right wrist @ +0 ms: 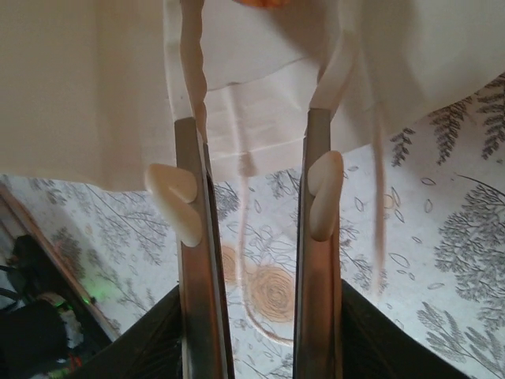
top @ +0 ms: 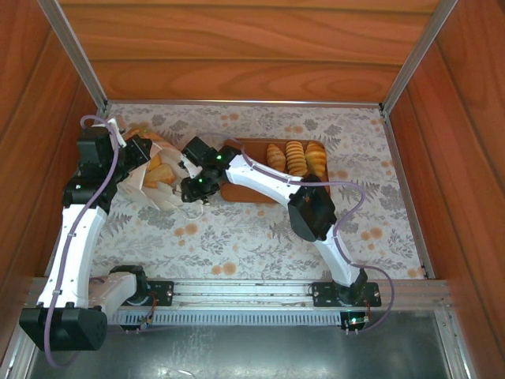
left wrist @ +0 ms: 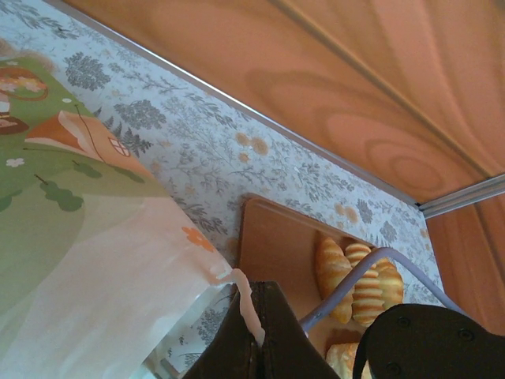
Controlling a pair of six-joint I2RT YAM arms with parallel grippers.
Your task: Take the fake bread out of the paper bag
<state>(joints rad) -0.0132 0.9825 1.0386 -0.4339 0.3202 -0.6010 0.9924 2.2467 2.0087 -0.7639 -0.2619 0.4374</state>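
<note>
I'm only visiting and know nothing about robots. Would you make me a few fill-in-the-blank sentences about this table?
1. Seen from overhead, the small white paper bag with green print sits to the ___ of the flat brown rectangular tray.
2. The left gripper is ___ on a white strip of that bag.
3. The right gripper has its two fingers ___, with the flower-patterned table showing between them.
4. A row of golden-brown toy pastries lies on the ___.

Missing words: left; shut; apart; tray.

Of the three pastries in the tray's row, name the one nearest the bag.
The left-end pastry, at the row's end toward the bag; the middle pastry and right-end pastry sit farther off.
</note>
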